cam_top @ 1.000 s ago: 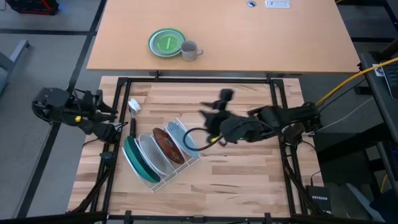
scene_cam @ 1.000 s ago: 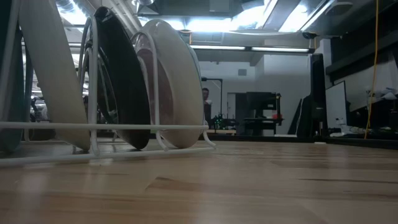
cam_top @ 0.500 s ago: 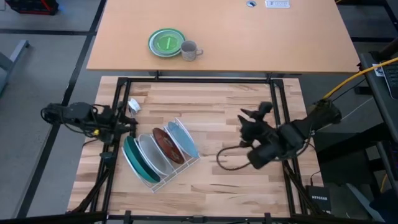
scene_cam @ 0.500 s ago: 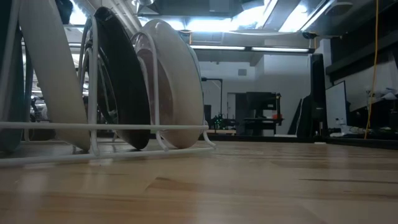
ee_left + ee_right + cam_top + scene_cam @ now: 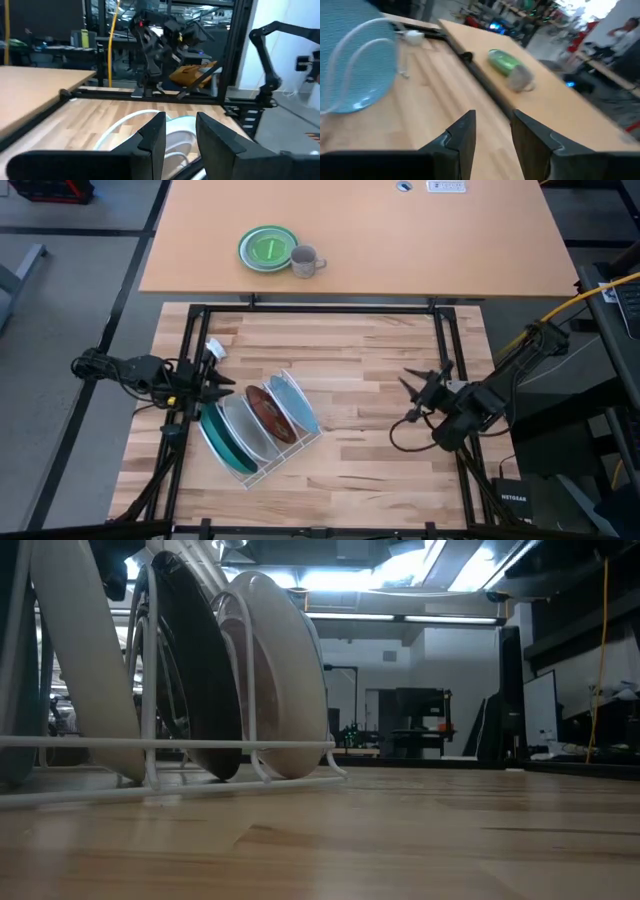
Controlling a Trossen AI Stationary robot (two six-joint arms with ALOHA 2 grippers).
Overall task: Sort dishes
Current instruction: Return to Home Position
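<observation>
Now the four round plates stand on edge, side by side, in a white wire dish rack (image 5: 262, 464) on the pale wooden slatted surface (image 5: 370, 340). The dark teal plate (image 5: 212, 436) is at one end, then come the plain white plate (image 5: 240, 428), the dark red flowered plate (image 5: 267, 412) and the light blue speckled plate (image 5: 296, 402). The left tool (image 5: 225, 386) hangs just beside the rack's teal end, its two dark fingers (image 5: 152, 135) a little apart. The right tool (image 5: 424, 376) sits well apart from the rack, near the black frame on the right side, its fingers (image 5: 462, 134) likewise parted. On the tan surface (image 5: 450, 240) beyond, a small bright green plate (image 5: 267, 248) lies just beside a grey mug (image 5: 306, 261).
</observation>
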